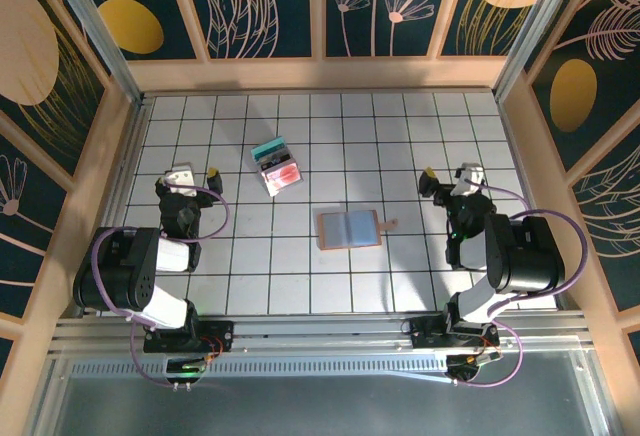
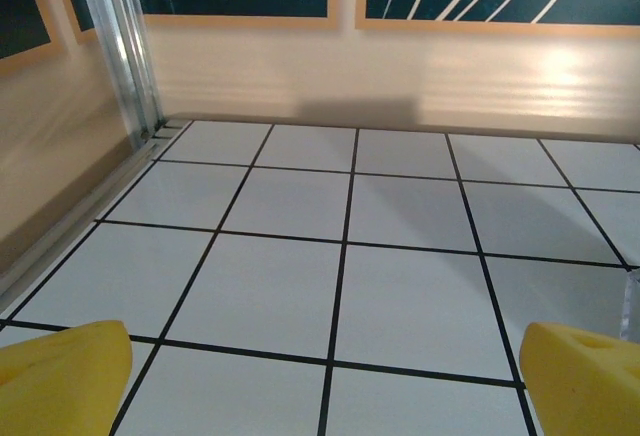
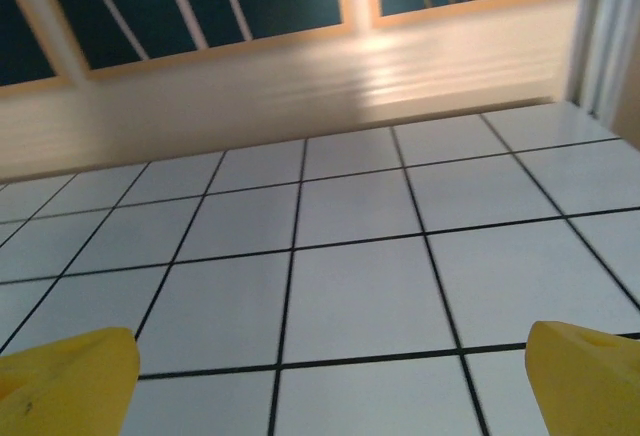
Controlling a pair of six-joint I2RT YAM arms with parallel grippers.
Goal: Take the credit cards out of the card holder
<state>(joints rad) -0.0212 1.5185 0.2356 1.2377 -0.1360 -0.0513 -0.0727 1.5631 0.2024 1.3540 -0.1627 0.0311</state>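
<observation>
The card holder (image 1: 350,229) lies open flat near the table's middle, its blue-grey inside up, salmon rim and a small tab on its right edge. A clear plastic stand with credit cards (image 1: 277,165), teal, white and red, rests on the tiles up and to the left of it. My left gripper (image 1: 190,173) stands open at the left side, well away from both. My right gripper (image 1: 448,175) stands open at the right side, right of the card holder. In both wrist views the yellow fingertips (image 2: 62,376) (image 3: 585,371) sit wide apart over bare tiles.
The white tiled table (image 1: 240,276) is fenced by tan wooden walls (image 1: 320,74) on three sides. A metal rail (image 2: 120,46) runs up the back left corner in the left wrist view. Cables loop beside both arms.
</observation>
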